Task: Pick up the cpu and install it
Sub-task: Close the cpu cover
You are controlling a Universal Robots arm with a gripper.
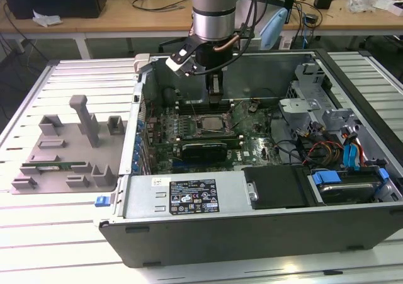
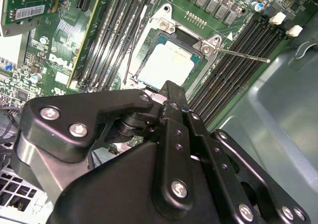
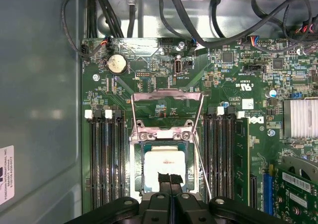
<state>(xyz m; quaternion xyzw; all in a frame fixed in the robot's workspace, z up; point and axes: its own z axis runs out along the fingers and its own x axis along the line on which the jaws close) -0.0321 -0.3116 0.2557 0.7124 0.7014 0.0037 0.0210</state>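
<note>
The cpu (image 3: 164, 165) lies flat in the socket (image 3: 135, 164) on the motherboard inside the computer case (image 1: 252, 233); the gripper (image 3: 169, 178) hangs right over it, fingers pressed together and holding nothing; the socket's load plate (image 3: 168, 102) stands raised beside it; memory slots (image 3: 104, 154) flank both sides.

I counted one computer case (image 1: 252, 227) on the surface (image 1: 63, 240). Inside it were one motherboard (image 3: 233, 85), one cpu (image 3: 156, 162), one open socket frame (image 3: 167, 102), one coin battery (image 3: 116, 63) and one finned heatsink (image 3: 300, 117). Toward the surface's edge on the exterior view's left lay one grey fixture (image 1: 63, 152) bearing one green memory stick (image 1: 53, 167). I had one end effector (image 3: 170, 178).
</note>
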